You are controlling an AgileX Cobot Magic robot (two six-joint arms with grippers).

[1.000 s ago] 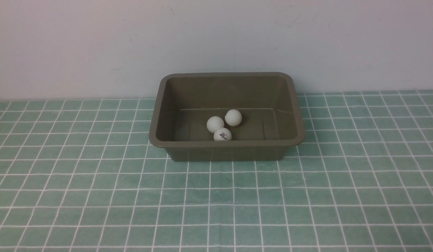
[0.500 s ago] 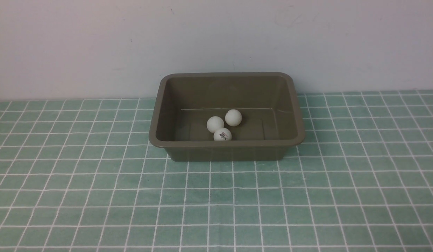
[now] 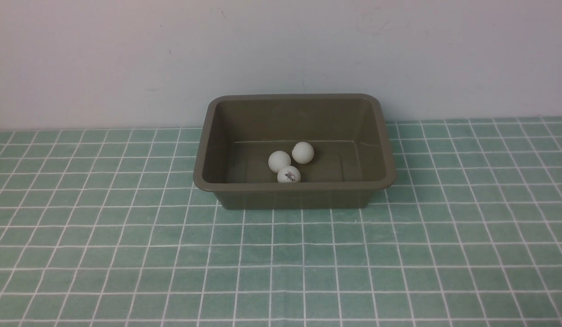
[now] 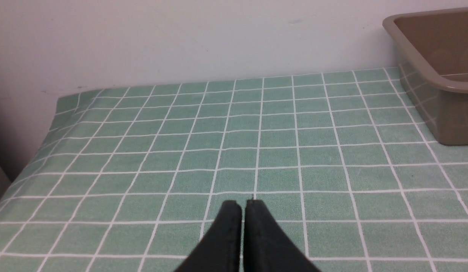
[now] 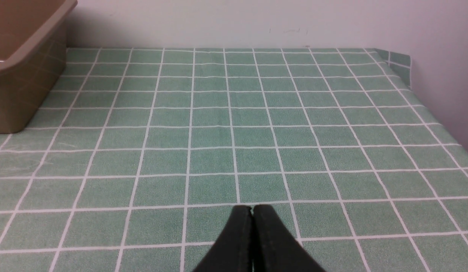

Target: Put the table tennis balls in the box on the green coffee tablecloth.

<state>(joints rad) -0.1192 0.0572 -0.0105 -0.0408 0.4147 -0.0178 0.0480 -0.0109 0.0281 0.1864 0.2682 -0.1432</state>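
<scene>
Three table tennis balls (image 3: 291, 162) inside the box (image 3: 293, 193) on the green coffee tablecloth (image 3: 126, 254).

This looks like a staged test bench in a lab more than a home. A plain white wall (image 3: 126, 54), bare but for faint scuffs, fills the upper half of the front view, and a mint-green cloth (image 3: 81, 254) with thin white grid lines covers the whole lower half, wall to frame edge.

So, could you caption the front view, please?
Three table tennis balls rest inside the box on the green coffee tablecloth.
</scene>
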